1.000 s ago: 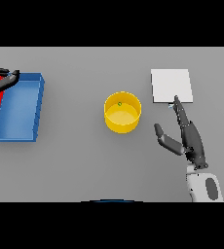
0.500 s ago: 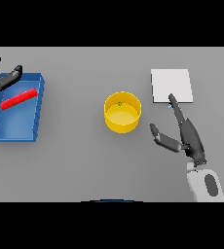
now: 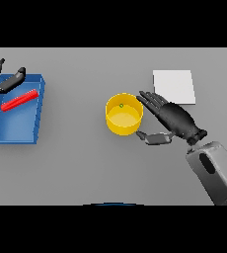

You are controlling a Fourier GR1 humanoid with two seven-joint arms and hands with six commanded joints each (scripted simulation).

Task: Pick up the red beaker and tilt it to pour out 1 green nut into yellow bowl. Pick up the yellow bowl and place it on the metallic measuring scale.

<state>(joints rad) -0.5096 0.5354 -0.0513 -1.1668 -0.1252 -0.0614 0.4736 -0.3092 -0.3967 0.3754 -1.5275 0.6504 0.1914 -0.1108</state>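
Observation:
The yellow bowl (image 3: 124, 114) stands mid-table with one small green nut (image 3: 121, 105) inside near its far rim. My right hand (image 3: 172, 121) lies just right of the bowl, open, fingers stretched toward its rim and thumb reaching under its near side. The red beaker (image 3: 18, 100) lies on its side in the blue tray (image 3: 17, 129) at the far left. My left hand (image 3: 1, 80) hovers open over the tray's far left corner, apart from the beaker. The metallic measuring scale (image 3: 173, 86) is a pale square plate behind my right hand.
The blue tray's raised walls bound the beaker at the left edge. Grey table surface stretches between tray and bowl and along the near side.
My right hand swung left from under the scale to beside the bowl. My left hand let go of the beaker, which now lies in the tray, and stayed over the tray's far left corner.

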